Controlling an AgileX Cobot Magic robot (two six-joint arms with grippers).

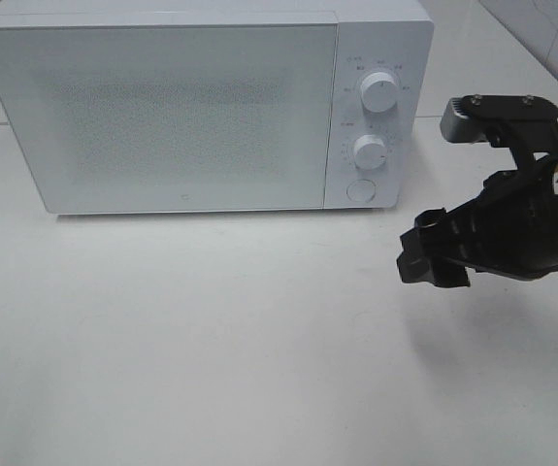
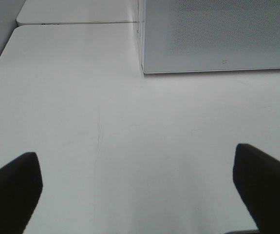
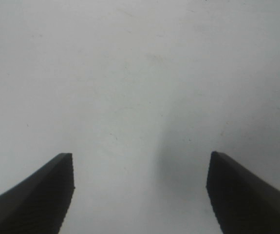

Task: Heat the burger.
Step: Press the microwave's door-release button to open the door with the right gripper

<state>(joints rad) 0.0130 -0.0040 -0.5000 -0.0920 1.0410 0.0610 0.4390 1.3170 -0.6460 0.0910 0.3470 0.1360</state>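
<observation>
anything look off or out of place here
Nothing is spilled, tipped or damaged. The microwave stands straight on the table, door shut. One oddity: no burger shows in any view, and the left claw and right claw are open and empty.

A white table (image 1: 211,340) carries a white microwave (image 1: 181,107), its door shut.
</observation>
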